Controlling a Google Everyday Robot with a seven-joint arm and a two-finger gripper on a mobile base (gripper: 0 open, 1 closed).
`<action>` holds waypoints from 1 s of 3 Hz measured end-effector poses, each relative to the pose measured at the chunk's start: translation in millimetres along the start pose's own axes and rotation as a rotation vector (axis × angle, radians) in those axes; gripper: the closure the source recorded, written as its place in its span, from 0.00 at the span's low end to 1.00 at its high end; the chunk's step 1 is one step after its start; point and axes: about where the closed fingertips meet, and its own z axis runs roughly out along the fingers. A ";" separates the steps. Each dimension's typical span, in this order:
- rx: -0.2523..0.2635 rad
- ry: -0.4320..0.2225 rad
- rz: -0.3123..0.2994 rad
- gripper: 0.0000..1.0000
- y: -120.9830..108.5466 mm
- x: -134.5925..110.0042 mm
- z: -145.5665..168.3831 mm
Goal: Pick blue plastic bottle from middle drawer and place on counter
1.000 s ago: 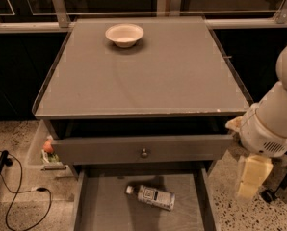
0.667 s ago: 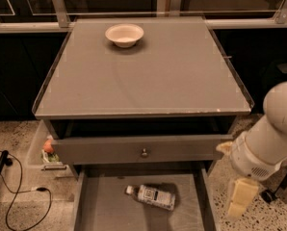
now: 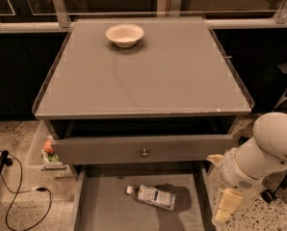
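The blue plastic bottle (image 3: 151, 197) lies on its side on the floor of the open middle drawer (image 3: 105, 211), white cap to the left. The counter (image 3: 148, 71) is above, with a white bowl (image 3: 124, 34) near its far edge. My gripper (image 3: 225, 208) hangs at the lower right, just outside the drawer's right wall, to the right of the bottle and apart from it. It holds nothing that I can see.
A grey drawer front with a round metal knob (image 3: 144, 152) sits slightly pulled out above the middle drawer. A clear bin (image 3: 45, 150) with small items stands on the floor at the left. A black cable (image 3: 18, 191) runs across the floor at the left.
My arm and gripper have moved down along the right side of the cabinet, from counter-edge height to the level of the middle drawer. The bottle has not moved.
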 end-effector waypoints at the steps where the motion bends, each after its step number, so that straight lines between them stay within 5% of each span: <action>1: 0.034 -0.024 -0.035 0.00 -2.8 2.7 20.0; 2: 0.062 -0.108 -0.078 0.00 -13.0 5.3 80.5; 3: 0.056 -0.219 -0.043 0.00 -29.7 15.6 140.9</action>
